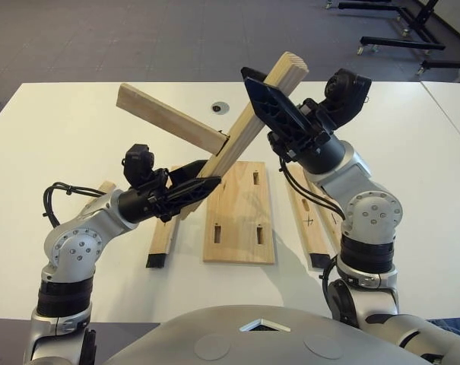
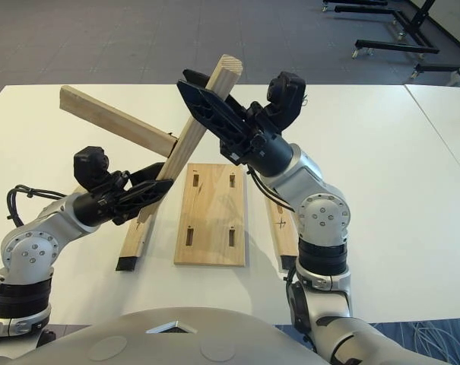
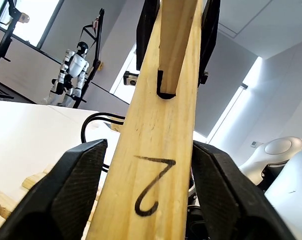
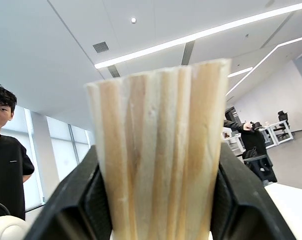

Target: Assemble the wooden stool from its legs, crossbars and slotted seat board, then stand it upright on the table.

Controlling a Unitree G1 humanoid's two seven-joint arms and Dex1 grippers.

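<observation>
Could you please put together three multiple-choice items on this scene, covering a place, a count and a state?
1. Where is the slotted seat board?
A. Flat on the table
B. Held in the air
C. Standing on edge

2. How many slots does it show?
A. Two
B. Four
C. Six

3. How is the crossbar?
A. Loose on the table
B. Joined to the raised leg
C. Pushed into the board

Answers: 1 A, it lies flat between the arms; 2 B, two pairs of slots show; 3 B, its end sits in the leg's notch, off the table.
</observation>
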